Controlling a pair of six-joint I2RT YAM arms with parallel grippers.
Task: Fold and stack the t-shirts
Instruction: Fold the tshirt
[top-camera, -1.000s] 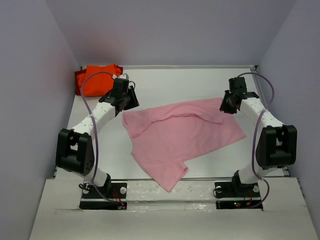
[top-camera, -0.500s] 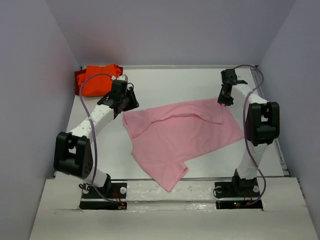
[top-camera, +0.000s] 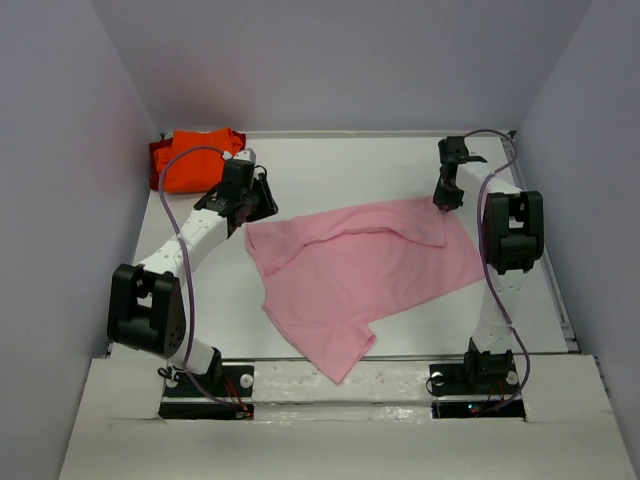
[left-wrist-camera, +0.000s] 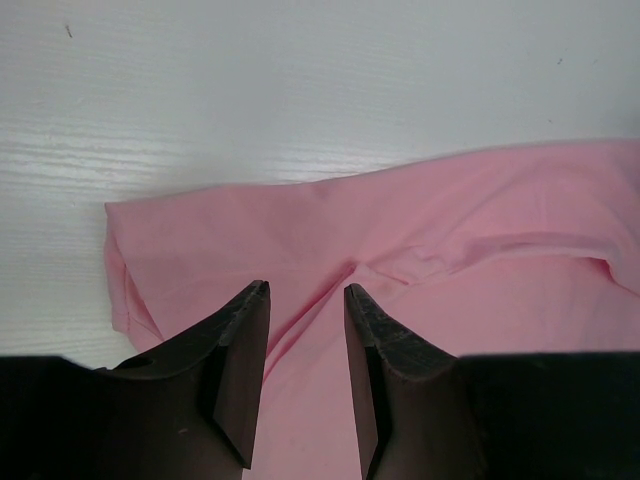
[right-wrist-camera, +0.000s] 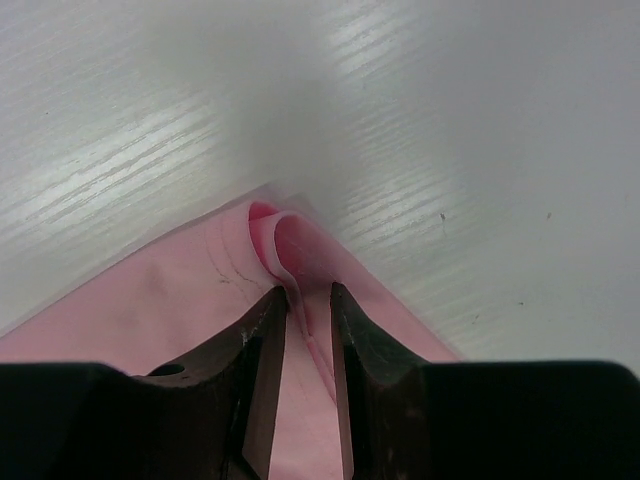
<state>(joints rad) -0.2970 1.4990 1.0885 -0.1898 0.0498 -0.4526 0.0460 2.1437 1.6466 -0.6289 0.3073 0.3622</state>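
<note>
A light pink t-shirt (top-camera: 365, 275) lies spread across the middle of the white table, with a flap folded over along its back edge. My left gripper (top-camera: 255, 205) hovers over its back left corner. In the left wrist view the gripper (left-wrist-camera: 306, 288) is open, with flat pink cloth (left-wrist-camera: 450, 230) and a crease under the gap. My right gripper (top-camera: 444, 200) is at the shirt's back right corner. There it (right-wrist-camera: 308, 290) stands open and narrow, straddling a raised fold of the shirt (right-wrist-camera: 180, 290). Orange t-shirts (top-camera: 195, 160) lie piled at the back left corner.
The white table (top-camera: 340, 165) is bounded by grey walls on the left, back and right. One lower corner of the pink shirt (top-camera: 340, 365) reaches the table's near edge between the two arm bases. The orange pile sits just behind the left arm.
The right arm has swung inward, bringing its gripper a little back and down onto the shirt's back right corner. The left arm shifted only slightly. The pink shirt has not moved.
</note>
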